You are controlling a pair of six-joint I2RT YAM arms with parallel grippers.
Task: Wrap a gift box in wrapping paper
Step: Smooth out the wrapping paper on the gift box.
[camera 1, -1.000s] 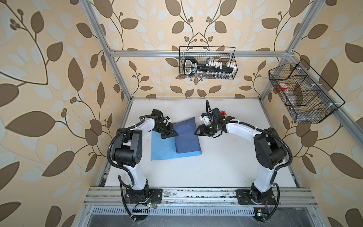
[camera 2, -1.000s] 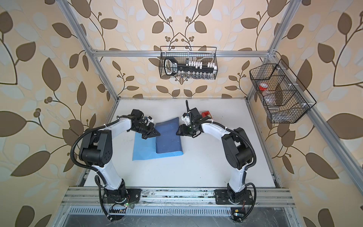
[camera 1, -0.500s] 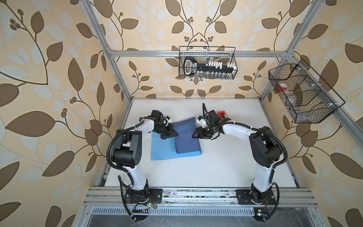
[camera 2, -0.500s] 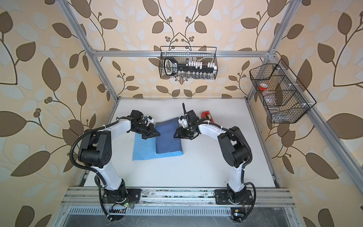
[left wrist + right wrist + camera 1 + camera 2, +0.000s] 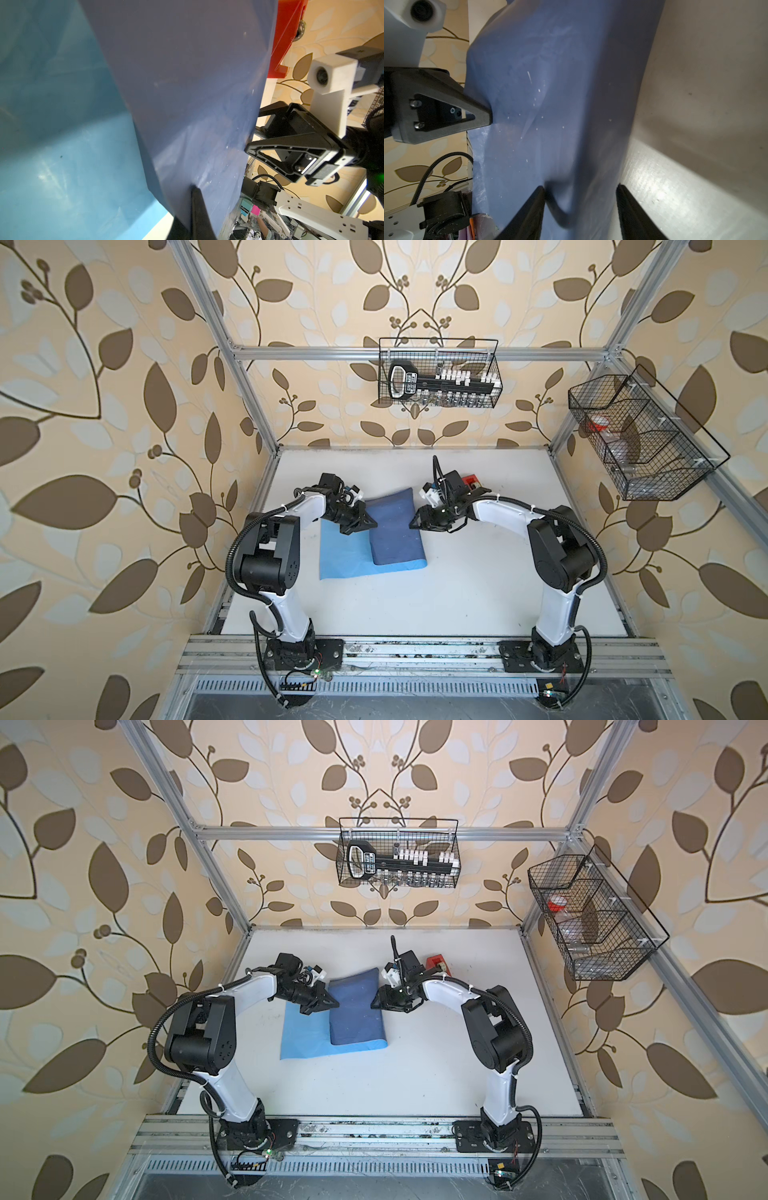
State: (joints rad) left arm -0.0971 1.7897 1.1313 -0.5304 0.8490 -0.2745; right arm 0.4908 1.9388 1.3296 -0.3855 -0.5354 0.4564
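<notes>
Wrapping paper point(image 5: 305, 1038) flat on white table point(image 5: 415, 1073), light blue face up. Dark slate flap point(image 5: 355, 1013) folded over its right part, bulging. Left gripper point(image 5: 333, 1004) closed to a point, touching flap's left edge. Right gripper point(image 5: 375, 1003) at flap's right edge, opposite; jaws part open. Red tape dispenser point(image 5: 435, 962) just behind right wrist. Back-wall wire basket point(image 5: 399, 853) and right-wall wire basket point(image 5: 594, 915) hang above.

- White table point(image 5: 457, 593), scuffed in places.
- Beige wallpaper point(image 5: 104, 448) with brown leaves rises around the table.
- Aluminium frame rail point(image 5: 311, 353) behind the table carries a wire basket point(image 5: 438, 373).
</notes>
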